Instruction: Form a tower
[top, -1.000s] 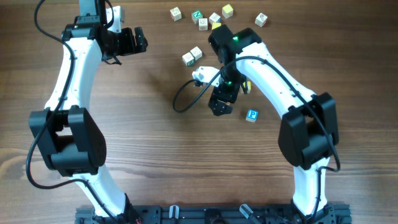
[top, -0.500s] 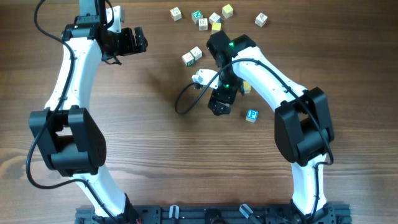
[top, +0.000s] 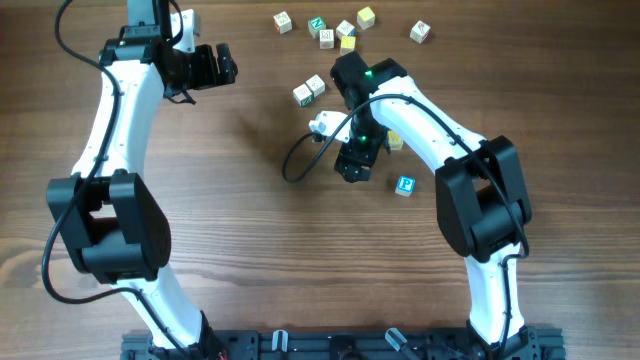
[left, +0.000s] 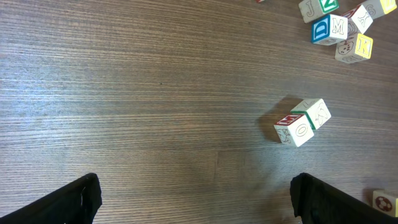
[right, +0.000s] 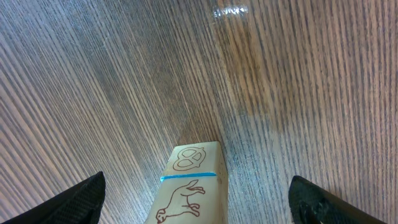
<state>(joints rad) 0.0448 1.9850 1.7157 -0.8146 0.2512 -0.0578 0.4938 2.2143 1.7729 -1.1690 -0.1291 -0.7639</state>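
In the right wrist view the tower (right: 191, 180) is two pale cubes, one with a dog drawing on one with a pretzel drawing, a blue edge between them. It stands on the table between the spread fingers of my right gripper (right: 196, 196), with a gap on each side. From overhead the right gripper (top: 351, 166) points down at mid-table and hides the tower. My left gripper (top: 224, 64) hangs open at the far left, holding nothing; its dark fingertips (left: 78, 199) frame bare wood.
A blue-lettered cube (top: 404, 185) lies just right of the right gripper. A pair of cubes (top: 308, 90) (left: 302, 122) lies behind it. Several loose cubes (top: 335, 28) are scattered along the far edge, one more (top: 420, 32) to their right. A black cable (top: 292, 160) loops left of the right wrist.
The right arm has shifted slightly left and toward the far edge, gripper still over the same spot. The left arm has not moved.
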